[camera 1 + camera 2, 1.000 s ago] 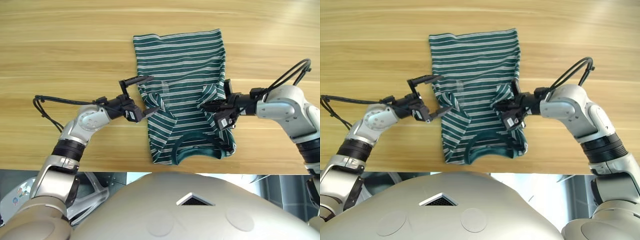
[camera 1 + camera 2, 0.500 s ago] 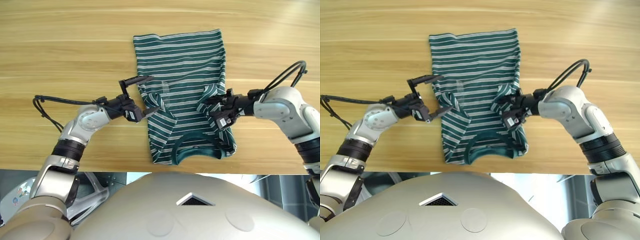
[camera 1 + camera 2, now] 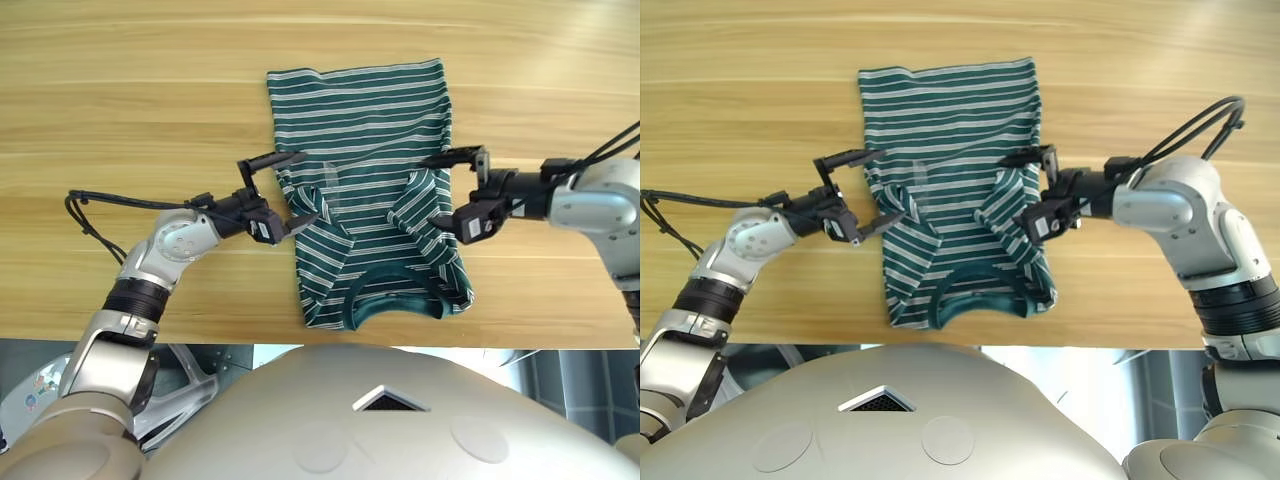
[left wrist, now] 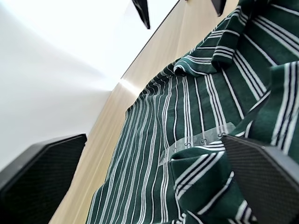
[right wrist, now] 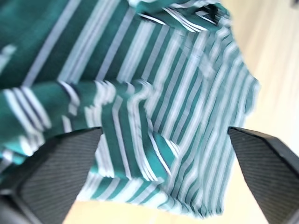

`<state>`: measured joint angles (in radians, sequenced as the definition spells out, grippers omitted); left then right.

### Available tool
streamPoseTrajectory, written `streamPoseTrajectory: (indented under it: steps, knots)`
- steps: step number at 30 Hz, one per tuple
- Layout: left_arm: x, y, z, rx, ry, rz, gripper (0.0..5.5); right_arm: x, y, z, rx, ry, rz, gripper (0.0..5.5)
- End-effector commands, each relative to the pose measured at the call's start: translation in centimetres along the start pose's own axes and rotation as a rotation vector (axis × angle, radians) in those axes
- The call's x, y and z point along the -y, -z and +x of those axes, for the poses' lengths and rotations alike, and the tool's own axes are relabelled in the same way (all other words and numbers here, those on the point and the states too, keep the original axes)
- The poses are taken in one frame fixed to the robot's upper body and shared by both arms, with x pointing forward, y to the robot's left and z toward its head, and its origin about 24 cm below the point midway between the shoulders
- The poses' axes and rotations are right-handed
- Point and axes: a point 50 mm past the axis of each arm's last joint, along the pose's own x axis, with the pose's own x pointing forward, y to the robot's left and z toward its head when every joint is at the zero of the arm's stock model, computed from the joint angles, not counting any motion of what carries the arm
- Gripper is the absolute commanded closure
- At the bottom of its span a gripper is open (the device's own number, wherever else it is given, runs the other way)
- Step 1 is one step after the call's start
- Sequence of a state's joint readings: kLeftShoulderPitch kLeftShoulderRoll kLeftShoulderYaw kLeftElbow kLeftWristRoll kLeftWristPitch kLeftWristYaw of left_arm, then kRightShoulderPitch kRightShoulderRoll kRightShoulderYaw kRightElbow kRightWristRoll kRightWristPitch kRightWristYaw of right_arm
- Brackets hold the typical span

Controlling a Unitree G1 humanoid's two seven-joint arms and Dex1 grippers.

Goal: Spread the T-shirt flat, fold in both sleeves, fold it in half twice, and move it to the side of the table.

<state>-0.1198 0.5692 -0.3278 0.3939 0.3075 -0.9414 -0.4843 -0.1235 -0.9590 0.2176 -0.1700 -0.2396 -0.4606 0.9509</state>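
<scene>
You've got the dark green, white-striped fabric T-shirt (image 3: 365,120) lying on the light wooden table (image 3: 120,100), approx. centre, collar twd the near edge, hem on the far side. Both sleeves are folded in over the body, w/ rumpled ridges mid-shirt. The collar end looks slightly skewed, possibly not quite flat.

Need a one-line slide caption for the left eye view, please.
Sleeves folded in, the striped T-shirt lies on the wooden table, with the left gripper and right gripper open at its sides.
</scene>
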Motion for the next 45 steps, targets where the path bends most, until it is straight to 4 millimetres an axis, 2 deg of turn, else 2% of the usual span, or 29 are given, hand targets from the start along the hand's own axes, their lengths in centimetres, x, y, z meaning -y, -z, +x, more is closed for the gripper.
streamPoseTrajectory:
  steps: [1, 4, 6, 14, 21, 30, 33, 36, 38, 42, 45]
  knots:
    - [-0.2, 0.0, 0.1, 0.002, 0.0, 0.003, 0.1, 0.7, 0.5, -1.9, -0.03, 0.079, 0.011, 0.12]
    - [-0.2, 0.0, 0.1, 0.002, 0.0, 0.003, 0.1, 0.7, 1.4, -3.9, -0.078, 0.118, 0.038, 0.12]
    - [-0.2, 0.0, 0.1, 0.003, -0.001, 0.003, 0.1, -0.3, 1.0, -4.3, -0.057, 0.088, 0.055, 0.12]
    - [-0.2, 0.0, -0.2, -0.003, -0.003, 0.001, 0.1, -4.6, -1.4, -2.9, 0.074, -0.071, 0.116, 0.12]
    - [-0.1, 0.0, -0.3, -0.005, -0.006, -0.002, 0.1, -6.1, -2.6, -2.2, 0.134, -0.109, 0.142, 0.12]
    - [0.0, 0.1, -0.4, -0.005, 0.002, -0.013, 0.1, -7.1, -2.8, -1.3, 0.166, -0.14, 0.178, 0.12]
    - [-0.4, -0.5, -0.6, 0.037, -0.013, -0.026, 0.1, -5.4, -3.0, -2.2, 0.193, -0.042, 0.166, 0.12]
    - [-2.6, -2.2, -1.7, 0.13, -0.076, -0.037, 0.1, -2.1, -1.8, -5.0, 0.153, 0.123, 0.151, 0.12]
    - [-3.0, -3.0, -3.2, 0.151, -0.011, -0.03, 0.1, -1.2, -0.2, -6.6, 0.07, 0.164, 0.153, 0.12]
    - [-2.3, -4.0, -6.1, 0.106, 0.223, -0.029, 0.1, -2.4, 2.4, -8.3, -0.066, 0.116, 0.223, 0.12]
    - [-1.5, -5.0, -8.3, 0.082, 0.366, -0.095, 0.1, -4.4, 3.1, -8.3, -0.112, 0.029, 0.279, 0.12]
